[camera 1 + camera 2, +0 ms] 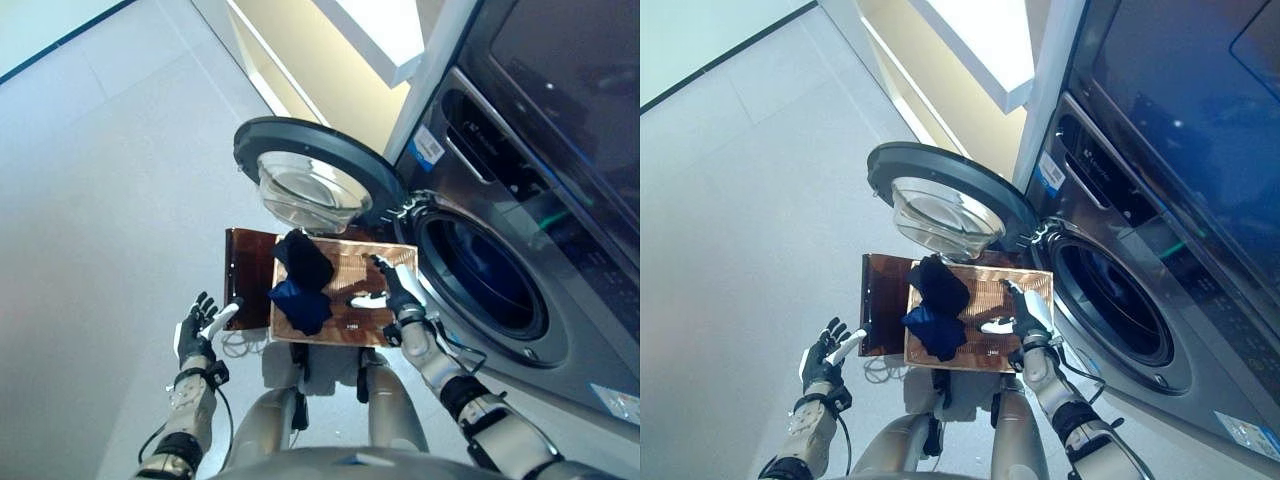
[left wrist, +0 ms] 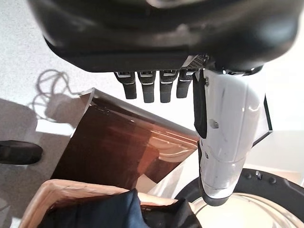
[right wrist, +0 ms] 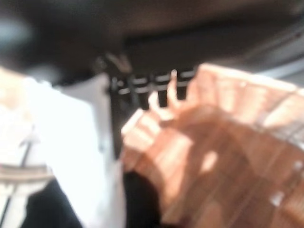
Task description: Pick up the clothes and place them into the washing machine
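Operator: While the clothes [image 1: 300, 280] lie heaped in the wicker basket [image 1: 350, 325], which step is in hand?

Technician: The approach is judged to be in hand; nothing is gripped. The left hand [image 1: 197, 328] is held spread, well clear of the basket. The right hand [image 1: 392, 285] is held spread over the basket's right side, beside the heap.

Operator: What is required next?

Technician: The heap must be reached and pinched, then carried to the washing machine [image 1: 480, 275], past its open door [image 1: 310, 175].

Dark clothes [image 1: 301, 278] lie heaped in the basket [image 1: 352, 318] beside the open washing machine [image 1: 480, 275].
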